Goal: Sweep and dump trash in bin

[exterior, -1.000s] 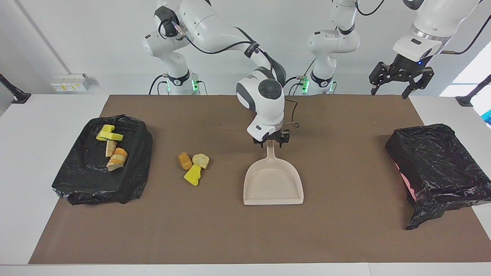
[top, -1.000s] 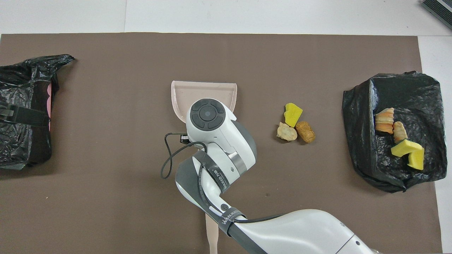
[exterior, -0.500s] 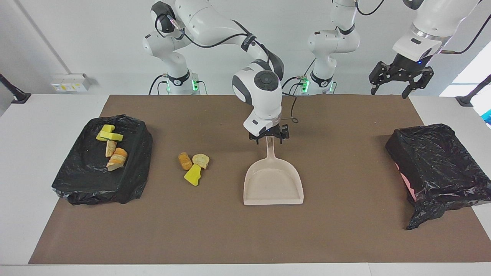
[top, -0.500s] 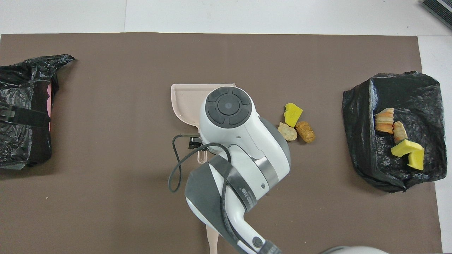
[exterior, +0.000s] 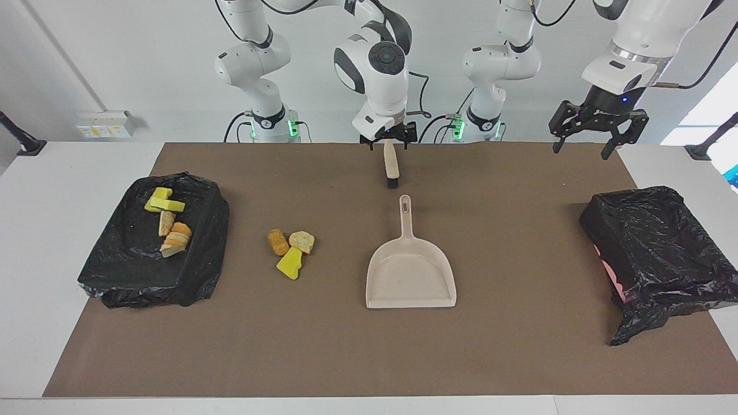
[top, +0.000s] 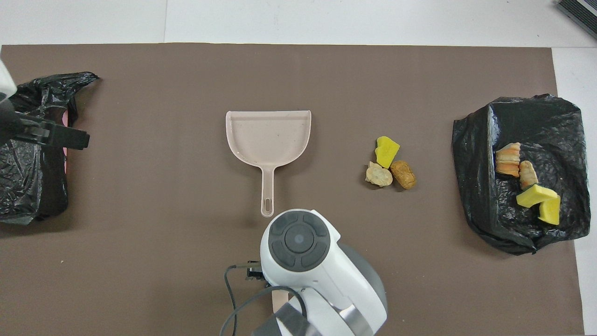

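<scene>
At the right arm's end of the worktop (exterior: 34,230), well apart from both sets of jaws, sits a black-lined bin (exterior: 115,271). Four pieces of the trash (exterior: 170,222) lie in it: two yellow sponge bits and two tan lumps. Three more pieces (exterior: 291,249) lie bunched and touching on the brown mat (exterior: 519,346). They are between that bin and the dustpan, out toward the right arm's end from the right gripper's jaws.

The right gripper (exterior: 387,140) hangs over the robots' edge of the mat at mid-table. Its jaws stand wide and point down, well above a small brush (exterior: 392,167). The brush lies flat on the mat with its dark bristle tip pointing away from the robots. The jaws do not touch the handle.

The beige dustpan (exterior: 410,276) lies flat and empty beside the brush's tip and farther from the robots. Its handle points back toward the right jaws and its open lip faces away from them.

The left gripper (exterior: 597,131) is raised near the left arm's end, jaws spread wide and holding nothing. In the overhead view it is over a second black-lined bin (exterior: 651,242), which shows a strip of pink at one side.
</scene>
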`<state>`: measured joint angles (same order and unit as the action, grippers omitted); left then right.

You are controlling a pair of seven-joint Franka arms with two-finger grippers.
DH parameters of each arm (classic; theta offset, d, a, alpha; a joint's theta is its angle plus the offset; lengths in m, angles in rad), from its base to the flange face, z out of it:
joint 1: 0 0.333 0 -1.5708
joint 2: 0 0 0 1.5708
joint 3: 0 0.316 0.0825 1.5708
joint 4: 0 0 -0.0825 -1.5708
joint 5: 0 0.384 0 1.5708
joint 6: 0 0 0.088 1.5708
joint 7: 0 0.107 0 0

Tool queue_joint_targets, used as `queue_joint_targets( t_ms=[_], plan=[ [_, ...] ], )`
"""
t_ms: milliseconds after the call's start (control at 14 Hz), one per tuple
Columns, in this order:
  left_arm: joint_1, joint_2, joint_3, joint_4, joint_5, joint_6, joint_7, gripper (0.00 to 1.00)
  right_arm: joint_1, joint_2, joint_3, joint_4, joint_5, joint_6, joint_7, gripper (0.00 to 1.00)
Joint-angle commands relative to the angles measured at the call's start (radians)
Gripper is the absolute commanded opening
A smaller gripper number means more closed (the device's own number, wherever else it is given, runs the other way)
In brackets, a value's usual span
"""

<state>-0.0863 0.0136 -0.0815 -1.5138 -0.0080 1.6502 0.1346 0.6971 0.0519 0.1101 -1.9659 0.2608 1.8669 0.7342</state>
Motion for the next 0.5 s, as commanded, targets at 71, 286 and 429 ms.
queue_joint_targets(
  t_ms=[71, 286, 429],
  plan=[
    [-0.099, 0.049, 0.008, -0.081, 0.008, 0.149, -0.088, 1.00, 0.119, -0.096, -0.003, -0.269, 0.067, 0.200, 0.105, 1.00],
    [-0.166, 0.063, 0.008, -0.163, 0.008, 0.241, -0.118, 1.00, 0.206, -0.102, -0.003, -0.362, 0.106, 0.278, 0.111, 1.00],
    [-0.216, 0.103, 0.008, -0.195, 0.008, 0.308, -0.191, 1.00, 0.229, -0.138, -0.003, -0.407, 0.124, 0.279, 0.116, 1.00]
  ],
)
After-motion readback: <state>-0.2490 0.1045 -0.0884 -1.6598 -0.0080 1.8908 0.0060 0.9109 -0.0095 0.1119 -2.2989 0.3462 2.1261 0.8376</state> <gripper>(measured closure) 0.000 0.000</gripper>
